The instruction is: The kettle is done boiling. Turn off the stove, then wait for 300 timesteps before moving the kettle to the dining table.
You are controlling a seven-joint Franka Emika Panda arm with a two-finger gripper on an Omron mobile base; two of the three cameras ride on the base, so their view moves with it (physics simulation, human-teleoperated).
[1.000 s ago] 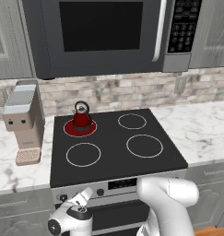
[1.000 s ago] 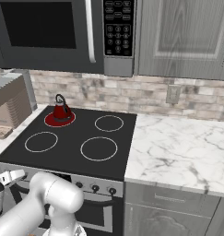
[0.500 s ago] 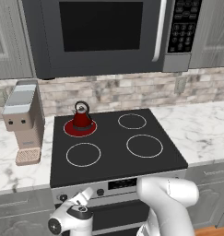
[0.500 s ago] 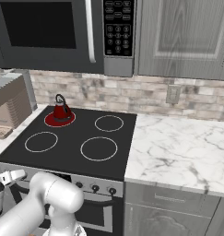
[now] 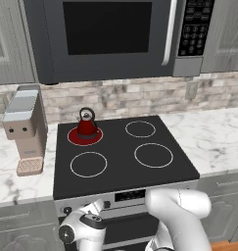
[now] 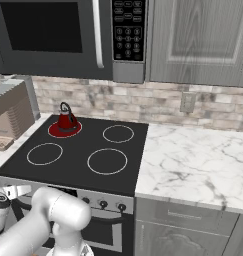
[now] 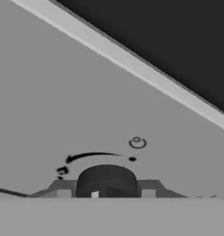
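Kettle [image 5: 87, 125] red, conical; stove [image 5: 121, 164] glossy black glass.

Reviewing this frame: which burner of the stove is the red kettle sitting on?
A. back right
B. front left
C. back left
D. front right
C: the kettle stands on the glowing red back-left ring of the stove, on the side nearest the coffee machine.

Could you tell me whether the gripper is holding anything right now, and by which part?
Yes: the gripper is closed on a dark stove knob on the silver front panel, one finger on each side of its round body.
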